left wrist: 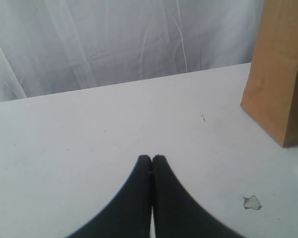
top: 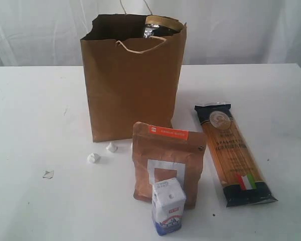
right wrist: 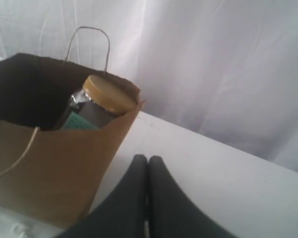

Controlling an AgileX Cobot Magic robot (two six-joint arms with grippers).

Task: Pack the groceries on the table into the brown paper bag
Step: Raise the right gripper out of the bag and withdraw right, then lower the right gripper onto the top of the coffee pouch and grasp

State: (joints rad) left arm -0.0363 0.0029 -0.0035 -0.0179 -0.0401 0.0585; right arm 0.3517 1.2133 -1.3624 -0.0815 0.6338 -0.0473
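The brown paper bag (top: 133, 85) stands upright at the middle back of the table (top: 35, 120). A gold-lidded clear jar (top: 158, 26) pokes above its rim; the right wrist view shows the jar (right wrist: 102, 101) leaning in the bag (right wrist: 49, 168). In front stand the brown pouch with orange label (top: 168, 160) and the small white-blue carton (top: 168, 206). The spaghetti packet (top: 233, 153) lies flat to the right. My left gripper (left wrist: 152, 158) is shut and empty over bare table, left of the bag (left wrist: 280, 74). My right gripper (right wrist: 148, 159) is shut and empty beside the bag. Neither gripper shows in the exterior view.
Two white crumpled scraps (top: 94, 157) (top: 111, 147) lie by the bag's left front corner, and a small flat scrap (top: 48, 174) lies further left, seen too as the scrap (left wrist: 252, 202) in the left wrist view. A white curtain (top: 40, 30) hangs behind the table.
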